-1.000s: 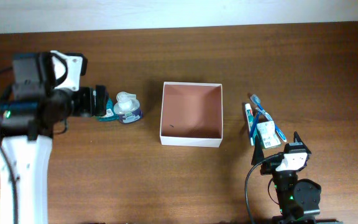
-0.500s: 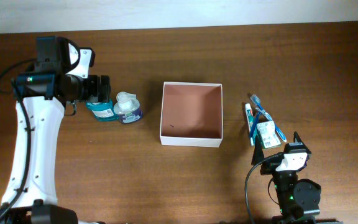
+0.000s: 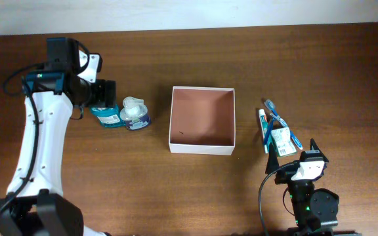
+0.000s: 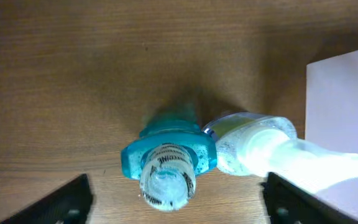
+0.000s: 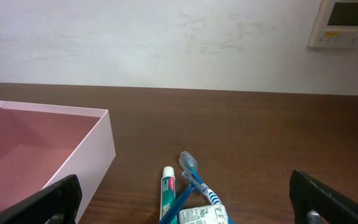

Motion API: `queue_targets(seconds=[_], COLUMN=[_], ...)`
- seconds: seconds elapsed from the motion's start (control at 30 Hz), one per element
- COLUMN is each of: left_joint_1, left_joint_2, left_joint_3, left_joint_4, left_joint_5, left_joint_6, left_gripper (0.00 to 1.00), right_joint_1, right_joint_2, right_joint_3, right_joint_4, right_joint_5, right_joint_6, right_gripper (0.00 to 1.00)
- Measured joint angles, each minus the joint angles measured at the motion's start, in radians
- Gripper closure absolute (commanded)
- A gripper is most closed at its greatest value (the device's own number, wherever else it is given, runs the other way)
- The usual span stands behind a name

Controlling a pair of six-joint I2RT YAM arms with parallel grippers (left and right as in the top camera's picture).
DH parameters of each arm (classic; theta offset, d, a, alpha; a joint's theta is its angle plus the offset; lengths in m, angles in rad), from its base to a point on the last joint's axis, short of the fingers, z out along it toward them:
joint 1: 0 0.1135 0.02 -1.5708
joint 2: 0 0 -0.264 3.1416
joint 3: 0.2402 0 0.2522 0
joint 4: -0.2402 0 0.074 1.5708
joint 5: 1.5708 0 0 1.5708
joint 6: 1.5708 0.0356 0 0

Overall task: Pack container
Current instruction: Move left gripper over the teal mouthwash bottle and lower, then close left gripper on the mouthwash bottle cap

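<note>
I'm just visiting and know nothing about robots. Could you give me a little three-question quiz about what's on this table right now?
1. True or false: the left end effector is clamped on the teal bottle.
2. What is packed in the container so far? A) no items B) a sponge C) a bar of soap
3. Fill in: in front of the right end effector, the toothpaste tube lies beside a blue ____.
Key: 1 false, its fingers stand open on either side of the bottle. 2 A. 3 toothbrush.
</note>
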Motion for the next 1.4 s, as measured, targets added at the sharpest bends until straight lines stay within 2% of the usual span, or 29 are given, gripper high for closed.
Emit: queue_targets(seconds=[0.1,0.47,0.6,0.83,1.03,1.13,1.23,1.4], left_joint_1=[0.0,0.0,0.0,0.0,0.0,0.0,0.0,0.0], left_joint_2=[0.021,0.087,0.089,0.11,0.117,0.117,0.117,0.117], left_joint_3=[0.0,0.0,0.0,0.0,0.0,0.0,0.0,0.0], left_joint_4=[0.004,0.016,0.016,0.016,0.016,0.015,0.016,0.016], left_joint_5=[0.0,0.0,0.0,0.0,0.0,-0.001,-0.004,-0.011], left_joint_6=[0.001,0.001,-0.002,0.0,-0.004,-0.002,-0.006,-0.002], left_gripper=[0.24,0.26,0.37,0.4,0.57,0.62,0.73,0.74], right_joint_1=[0.0,0.0,0.0,0.0,0.0,0.0,0.0,0.0], right_joint_2=[0.0,0.0,0.0,0.0,0.0,0.0,0.0,0.0], right_joint_3=[0.0,0.0,0.0,0.0,0.0,0.0,0.0,0.0], right_joint_4=[0.0,0.0,0.0,0.0,0.0,0.0,0.0,0.0], right_joint_5=[0.0,0.0,0.0,0.0,0.0,0.0,0.0,0.0], right_joint_6=[0.0,0.0,-0.001,0.0,0.0,0.0,-0.001,0.0], right_gripper=[0.02,0.01,0.02,0.02,0.02,0.02,0.02,0.02])
